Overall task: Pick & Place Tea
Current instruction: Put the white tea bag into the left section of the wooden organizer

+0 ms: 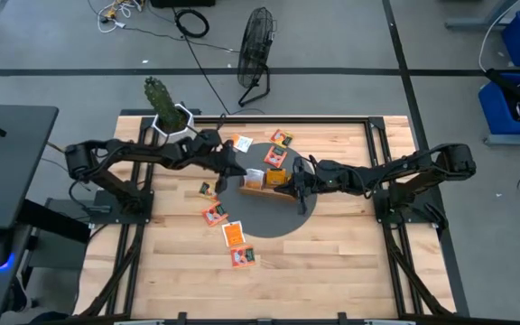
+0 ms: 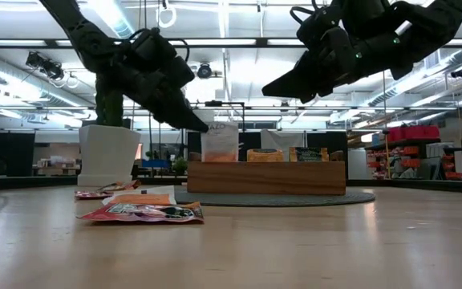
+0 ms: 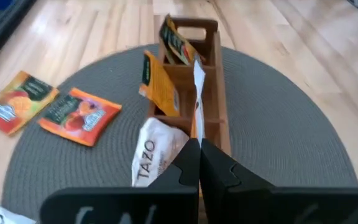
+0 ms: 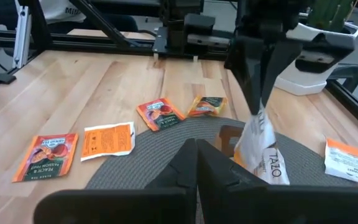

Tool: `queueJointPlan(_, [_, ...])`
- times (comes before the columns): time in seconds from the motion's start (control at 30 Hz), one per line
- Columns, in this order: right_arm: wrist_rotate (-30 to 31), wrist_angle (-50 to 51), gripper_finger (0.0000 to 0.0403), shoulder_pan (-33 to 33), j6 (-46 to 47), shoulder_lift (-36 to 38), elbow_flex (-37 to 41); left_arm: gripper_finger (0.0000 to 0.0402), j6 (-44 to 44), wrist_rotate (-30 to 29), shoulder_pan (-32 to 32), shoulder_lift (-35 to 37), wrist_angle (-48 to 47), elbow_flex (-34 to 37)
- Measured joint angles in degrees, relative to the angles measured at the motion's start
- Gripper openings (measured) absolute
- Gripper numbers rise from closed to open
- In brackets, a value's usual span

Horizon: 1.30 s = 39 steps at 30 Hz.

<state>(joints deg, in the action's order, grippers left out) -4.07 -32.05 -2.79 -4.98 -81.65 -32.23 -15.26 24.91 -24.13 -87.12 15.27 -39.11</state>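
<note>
The left gripper (image 4: 258, 102) pinches a white sachet (image 4: 258, 149) above the wooden tray's (image 2: 267, 177) end — its lower end down inside the rim. The right gripper (image 2: 275, 87) hovers closed and empty over the far end.

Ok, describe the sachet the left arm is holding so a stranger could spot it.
Find the round grey mat mid-table and the wooden tray on it. Above the tray's end, the left hand is shut on a white sachet printed TAZO. The sachets lying around it are mostly orange; this one stands upright with its lower end in the tray.
</note>
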Motion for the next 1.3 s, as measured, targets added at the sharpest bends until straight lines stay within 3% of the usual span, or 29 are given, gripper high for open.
queueJointPlan(0.17, [-0.03, 0.17, 0.0007, 0.27, 0.01, 0.0, 0.0, 0.0002, 1.59, -1.7, 0.01, -3.68, 0.74, 0.02])
queueJointPlan(0.3, [-0.03, 0.38, 0.0007, 0.87, 0.01, 0.0, 0.0, 0.0002, 2.55, -6.57, -0.1, -3.9, 1.41, -0.02])
queueJointPlan(0.5, [-0.01, 1.64, 0.0007, 1.18, 0.0, 0.0, 0.0, 0.0006, 3.23, -6.94, 0.0, -3.93, 1.49, 0.0])
queueJointPlan(0.97, [0.17, 2.7, 0.0007, 1.18, 0.07, 0.0, 0.0, 0.0167, 4.57, -7.29, -2.52, -3.09, 2.76, -0.09])
queueJointPlan(1.13, [0.19, 3.26, 0.0007, 1.18, 0.03, 0.0, 0.0, 0.0189, 3.34, -10.15, -4.93, -1.53, 1.79, -0.04])
queueJointPlan(1.3, [0.17, 3.43, 0.0007, 1.18, 0.51, -0.01, 0.0, 0.0186, -2.21, -18.95, -6.48, -1.08, 0.59, -0.02])
